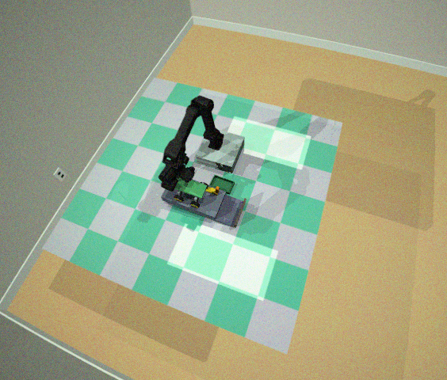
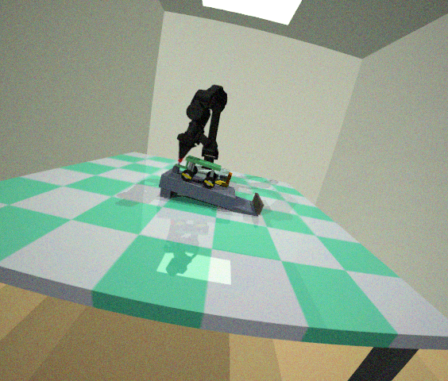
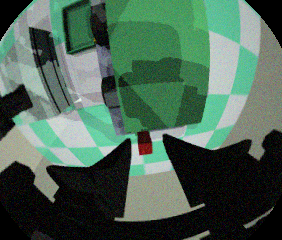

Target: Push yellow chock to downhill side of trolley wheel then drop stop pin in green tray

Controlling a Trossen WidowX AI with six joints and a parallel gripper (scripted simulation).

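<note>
The ramp [image 1: 230,208] [image 2: 212,198] crosses mid-frame, bearing the trolley [image 1: 192,188] [image 2: 202,163] [image 3: 156,65]; at its upper-left end the pincer [image 1: 166,184] [image 2: 179,159] [image 3: 147,139] stands parted, empty, around the stop pin [image 2: 179,160] [image 3: 144,143]; pin-pulling seems in hand; next, close squarely.

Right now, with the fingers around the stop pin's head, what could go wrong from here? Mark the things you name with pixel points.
The chock [image 1: 211,190] [image 2: 222,182] sits near the trolley's downhill end, but wheel contact is unclear; if there is a gap, pulling the pin could let the trolley [image 1: 192,188] [image 2: 202,163] [image 3: 156,65] roll.

The open gripper [image 1: 170,187] [image 2: 179,159] [image 3: 147,139] is close to the trolley's uphill edge, so a sideways move might nudge it.

A grip on only the red head [image 2: 180,160] [image 3: 145,143] might slip.
</note>
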